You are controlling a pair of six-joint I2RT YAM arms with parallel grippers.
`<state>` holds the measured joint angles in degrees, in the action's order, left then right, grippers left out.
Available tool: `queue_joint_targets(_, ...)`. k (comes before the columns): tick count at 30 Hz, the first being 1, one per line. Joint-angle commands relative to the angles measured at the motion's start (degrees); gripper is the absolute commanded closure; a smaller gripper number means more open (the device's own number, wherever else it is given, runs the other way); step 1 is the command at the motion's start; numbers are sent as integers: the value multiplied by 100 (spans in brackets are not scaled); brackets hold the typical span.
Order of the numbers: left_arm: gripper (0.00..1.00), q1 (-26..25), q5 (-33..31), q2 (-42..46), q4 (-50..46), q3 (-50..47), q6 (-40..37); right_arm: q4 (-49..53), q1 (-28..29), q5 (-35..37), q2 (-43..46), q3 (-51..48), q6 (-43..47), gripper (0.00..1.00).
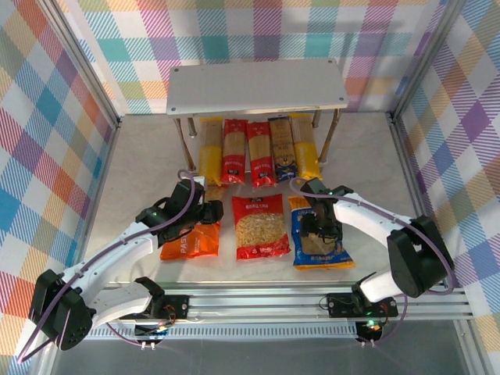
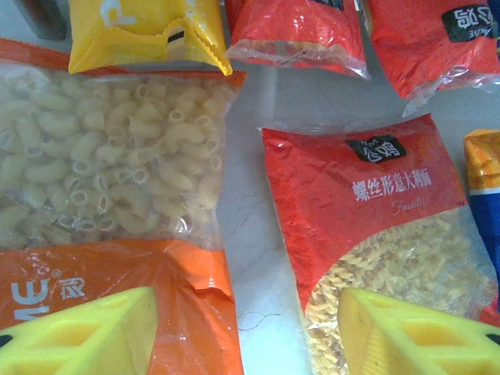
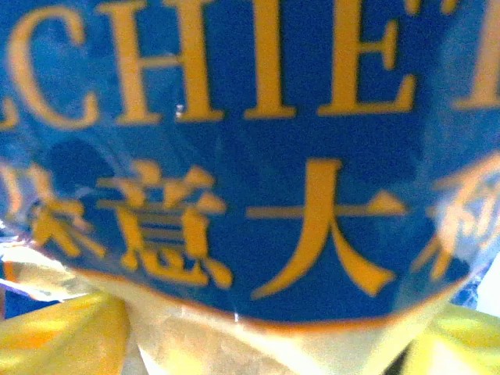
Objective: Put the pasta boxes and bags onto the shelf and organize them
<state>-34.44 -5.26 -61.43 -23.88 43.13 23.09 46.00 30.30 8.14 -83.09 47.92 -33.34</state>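
Counting five pasta boxes side by side under the top plate of the shelf (image 1: 258, 86): yellow box (image 1: 210, 152), red box (image 1: 234, 151), second red box (image 1: 260, 154), dark blue box (image 1: 282, 148), second yellow box (image 1: 305, 147). Near ends jut forward of the plate. Whether they lie on a lower board or on the table (image 1: 375, 172): cannot tell. Top plate: bare.

Bags, three, all on the table in front of the shelf: orange bag (image 1: 191, 244) left, red bag (image 1: 261, 226) middle, blue bag (image 1: 320, 250) right.

Status, as judged: boxes look placed. No bag is shelved yet, so about half the job is left.

Left arm: stretched forward and inward from its base. The left gripper (image 1: 205, 212) points down over the far end of the orange bag. Its fingers (image 2: 78, 340) stand partly open, one above the orange bag, the other above the red bag, bare table between. Nothing held.

Right arm: elbow out to the right, forearm swung inward. The right gripper (image 1: 320, 226) is low over the blue bag's far half. In the wrist view its fingers (image 3: 55, 336) flank the bag's film, wide apart. Whether they pinch it: cannot tell.
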Motion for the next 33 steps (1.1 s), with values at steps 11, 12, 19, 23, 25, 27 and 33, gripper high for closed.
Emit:
queue_joint_targets(11, 38, -46, -79, -27, -82, 222, -77, 156, -34, -511, 126, -546, 39, 57)
queue_joint_targets(12, 38, -46, -72, -27, -75, 217, -70, 172, -33, -520, 179, -570, 27, 60)
queue_joint_targets(19, 38, -46, -72, -1, -73, 202, -68, 260, -36, -541, 474, -564, -63, 89)
queue_joint_targets(23, 38, -46, -73, 19, -67, 181, -70, 370, -33, -479, 646, -472, -97, 100)
queue_joint_targets(25, 38, -46, -79, 47, -73, 178, -68, 475, -33, -431, 744, -412, -90, 100)
queue_joint_targets(27, 38, -46, -84, 65, -64, 158, -68, 614, -36, -360, 879, -326, -85, 100)
queue_joint_targets(33, 38, -46, -65, 78, -30, 136, -68, 1074, -34, -146, 1394, -42, -57, 100)
